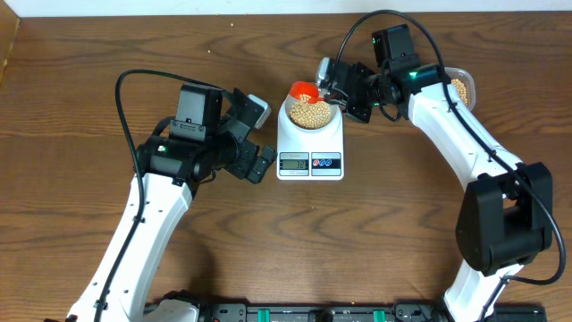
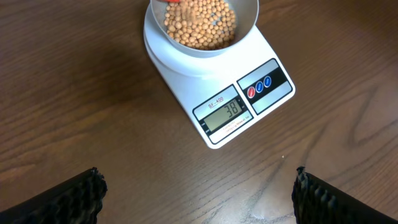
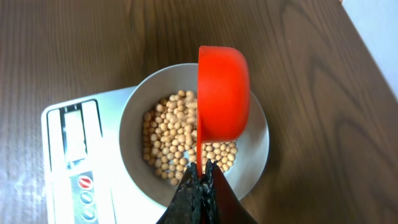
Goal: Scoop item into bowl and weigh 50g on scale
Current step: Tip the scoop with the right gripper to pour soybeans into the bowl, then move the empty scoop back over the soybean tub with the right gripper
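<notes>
scale [image 1: 293, 145] lies display end toward arm bases [image 1: 183, 309]; right gripper [image 3: 200, 179] pinches scoop [image 3: 222, 93], left gripper [image 2: 199, 196] gapes empty

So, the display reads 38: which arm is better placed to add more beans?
Right. The right gripper is shut on the red scoop, tipped over the bowl, and the bean tub sits beside that arm. The left gripper is open and empty, short of the scale.

Scale [image 1: 310, 164], clear tub [image 1: 470, 85] on wooden table [image 1: 71, 134]
</notes>
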You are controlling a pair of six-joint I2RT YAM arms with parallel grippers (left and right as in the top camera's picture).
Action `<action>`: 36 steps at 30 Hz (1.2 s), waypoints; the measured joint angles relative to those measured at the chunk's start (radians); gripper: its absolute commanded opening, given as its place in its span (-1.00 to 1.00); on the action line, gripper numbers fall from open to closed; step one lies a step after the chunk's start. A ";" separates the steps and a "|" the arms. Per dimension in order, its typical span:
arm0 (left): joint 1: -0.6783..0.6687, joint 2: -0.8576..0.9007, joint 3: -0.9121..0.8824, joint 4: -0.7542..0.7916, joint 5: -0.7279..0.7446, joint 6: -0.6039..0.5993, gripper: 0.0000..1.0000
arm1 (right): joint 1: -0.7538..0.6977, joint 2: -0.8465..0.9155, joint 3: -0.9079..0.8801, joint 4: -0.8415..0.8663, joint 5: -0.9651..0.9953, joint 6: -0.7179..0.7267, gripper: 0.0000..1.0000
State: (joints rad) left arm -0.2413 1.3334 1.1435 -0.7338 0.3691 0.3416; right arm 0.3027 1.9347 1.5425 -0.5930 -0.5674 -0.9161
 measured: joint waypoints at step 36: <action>0.000 0.000 0.000 0.000 0.000 0.000 0.96 | -0.311 -0.114 0.000 -0.013 -0.065 0.496 -0.98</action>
State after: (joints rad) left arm -0.2413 1.3334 1.1435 -0.7338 0.3691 0.3416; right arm -0.0082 1.8210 1.5425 -0.6056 -0.6323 -0.4198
